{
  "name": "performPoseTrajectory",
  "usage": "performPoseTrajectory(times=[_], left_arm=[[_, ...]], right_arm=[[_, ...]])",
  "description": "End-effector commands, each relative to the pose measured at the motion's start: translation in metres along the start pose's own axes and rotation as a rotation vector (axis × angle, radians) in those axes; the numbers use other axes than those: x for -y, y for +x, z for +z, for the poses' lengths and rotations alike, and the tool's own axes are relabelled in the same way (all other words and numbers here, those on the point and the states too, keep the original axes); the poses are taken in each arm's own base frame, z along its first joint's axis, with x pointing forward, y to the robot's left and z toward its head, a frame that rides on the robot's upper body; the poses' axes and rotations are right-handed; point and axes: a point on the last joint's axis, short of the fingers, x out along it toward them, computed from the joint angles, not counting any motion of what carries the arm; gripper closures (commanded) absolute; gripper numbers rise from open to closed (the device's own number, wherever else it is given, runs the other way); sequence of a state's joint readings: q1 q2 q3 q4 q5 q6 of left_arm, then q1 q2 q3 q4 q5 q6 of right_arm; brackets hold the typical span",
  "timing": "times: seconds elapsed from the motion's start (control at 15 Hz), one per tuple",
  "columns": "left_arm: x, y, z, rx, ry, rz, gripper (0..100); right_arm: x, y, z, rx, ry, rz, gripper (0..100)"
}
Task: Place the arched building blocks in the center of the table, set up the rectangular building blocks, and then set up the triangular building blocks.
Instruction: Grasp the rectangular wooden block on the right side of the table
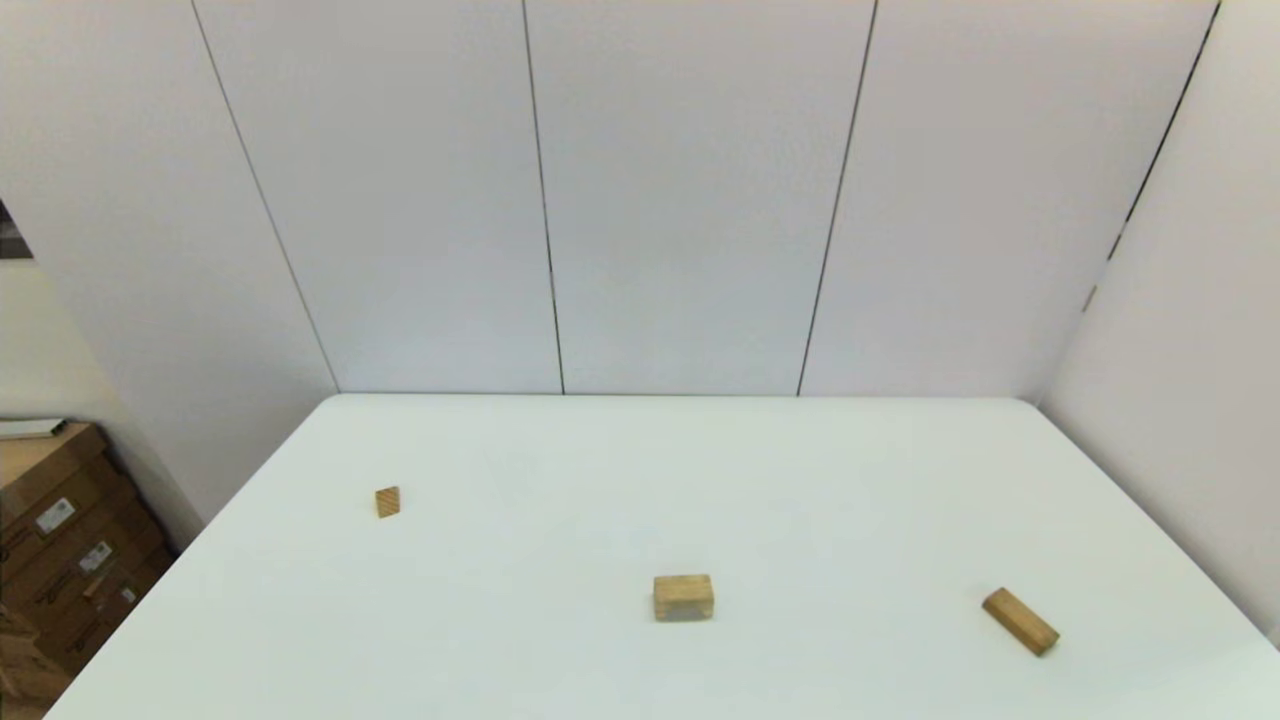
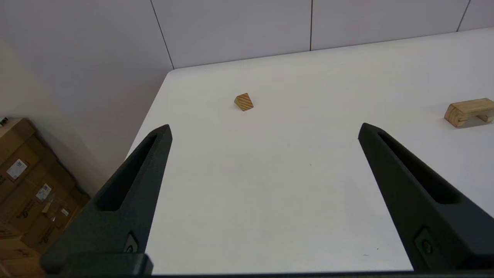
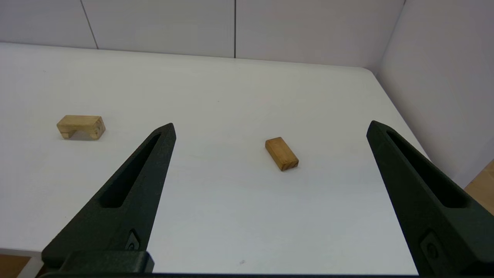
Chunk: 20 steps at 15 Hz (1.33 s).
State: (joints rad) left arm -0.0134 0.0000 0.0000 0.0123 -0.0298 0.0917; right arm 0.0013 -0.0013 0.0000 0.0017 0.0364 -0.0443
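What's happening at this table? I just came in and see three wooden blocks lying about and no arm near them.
Nothing is being handled yet. The arched block sits near the middle of the white table, hollow side down. The rectangular block lies flat on the robot's right and the small triangular block on its left, all well apart. The left gripper and the right gripper are both open and empty, held back at the near edge, each facing the block on its own side.

Head camera high over table (image 1: pixel 640 480); wrist cameras low, near, sharing arched block (image 2: pixel 469 111).
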Motion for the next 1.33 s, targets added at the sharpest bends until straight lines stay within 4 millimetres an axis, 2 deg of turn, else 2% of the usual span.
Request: performPoseTrajectory(times=[0.07,1.33], left_arm=[[0.0000,0.0000,0.0000,0.000,0.000,-0.001,0],[0.0000,0.0000,0.0000,0.000,0.000,-0.001,0]], right_arm=[[0.0000,0.0001,-0.0004,-0.001,0.000,0.001,0],[0.0000,0.0001,-0.0004,-0.001,-0.002,0.001,0]])
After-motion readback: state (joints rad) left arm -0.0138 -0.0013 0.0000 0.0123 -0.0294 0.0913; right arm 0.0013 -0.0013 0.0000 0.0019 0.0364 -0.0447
